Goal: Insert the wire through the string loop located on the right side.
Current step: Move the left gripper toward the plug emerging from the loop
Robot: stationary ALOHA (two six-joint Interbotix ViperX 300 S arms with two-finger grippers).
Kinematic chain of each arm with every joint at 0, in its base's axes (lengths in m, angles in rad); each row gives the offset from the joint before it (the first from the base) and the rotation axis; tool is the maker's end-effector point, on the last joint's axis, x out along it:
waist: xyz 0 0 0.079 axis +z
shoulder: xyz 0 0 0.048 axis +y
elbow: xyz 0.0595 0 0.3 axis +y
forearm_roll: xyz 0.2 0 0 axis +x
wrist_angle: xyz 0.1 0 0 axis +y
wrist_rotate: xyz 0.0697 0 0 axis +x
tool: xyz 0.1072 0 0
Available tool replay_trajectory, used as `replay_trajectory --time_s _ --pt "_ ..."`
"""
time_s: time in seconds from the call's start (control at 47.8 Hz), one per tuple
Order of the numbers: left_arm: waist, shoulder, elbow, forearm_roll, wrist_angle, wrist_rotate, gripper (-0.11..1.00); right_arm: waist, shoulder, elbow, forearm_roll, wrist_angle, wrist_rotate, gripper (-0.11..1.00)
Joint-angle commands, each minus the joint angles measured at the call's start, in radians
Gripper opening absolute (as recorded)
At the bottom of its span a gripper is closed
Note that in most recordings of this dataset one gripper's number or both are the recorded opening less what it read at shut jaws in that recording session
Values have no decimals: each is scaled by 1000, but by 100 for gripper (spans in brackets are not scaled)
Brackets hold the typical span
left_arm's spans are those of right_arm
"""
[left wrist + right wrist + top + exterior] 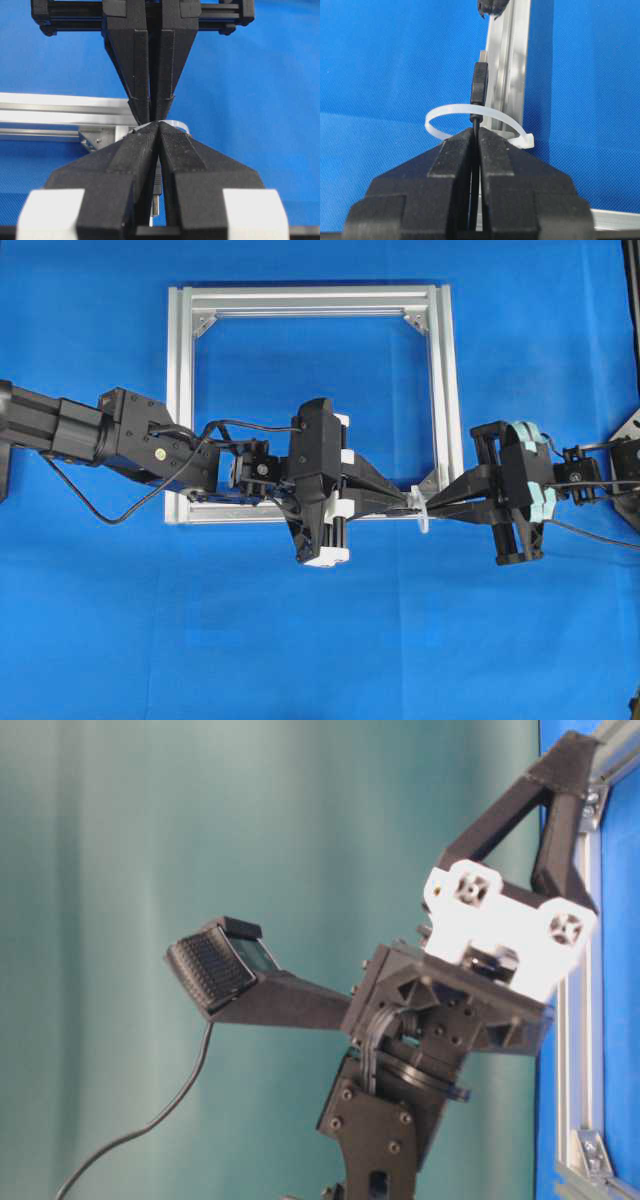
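overhead: both black arms meet at lower-right corner of silver aluminium square frame [447, 390]; left gripper [405, 502] and right gripper [440, 502] tip-to-tip beside whitish translucent string loop [422, 512], prob. for handover.
table-level: only one arm's wrist seen, reaching twd frame.
L wrist: left jaws shut, plug seen between them.
R wrist: right gripper [476, 134] clamped on thin black wire w/ plug tip [480, 85]; plug stands past loop, i.e. threaded.

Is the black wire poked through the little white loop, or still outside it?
Through. In the right wrist view the wire rises from the right gripper, and its plug tip stands past the string loop.
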Motion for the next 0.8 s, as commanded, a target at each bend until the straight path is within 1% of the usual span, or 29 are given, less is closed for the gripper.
replay_trajectory --time_s 0.0,0.272,0.314,0.356,0.419,0.481,0.502,0.565,0.628,0.67,0.774 --pt "-2 -15 -25 2 -3 3 0 -2 -6 -15 2 -12 0 -4" --pt "-5 -12 -37 2 3 2 1 -2 -8 -15 3 -12 0 -4" --pt "-5 -11 -37 2 3 2 4 -2 -6 -15 3 -12 0 -4" --pt "-5 -12 -37 2 3 -2 12 -2 -6 -17 2 -12 0 -4" --pt "-9 -11 -37 2 3 -2 28 -2 -6 -15 2 -12 0 -4" --pt "-9 -11 -37 2 3 -2 47 -2 -6 -15 2 -11 0 -4" --pt "-9 -11 -37 2 3 -2 55 -2 -6 -15 3 -11 0 -4" --pt "-9 -11 -37 0 3 -2 73 -2 -6 -15 2 -11 0 -4" --pt "-11 -11 -37 2 3 -2 86 -2 -6 -15 3 -11 0 -4" --pt "-11 -11 -38 2 3 -2 89 0 -8 -15 2 -11 0 -4" --pt "-9 -11 -38 2 5 -2 84 -2 -8 -15 3 -11 0 -4"
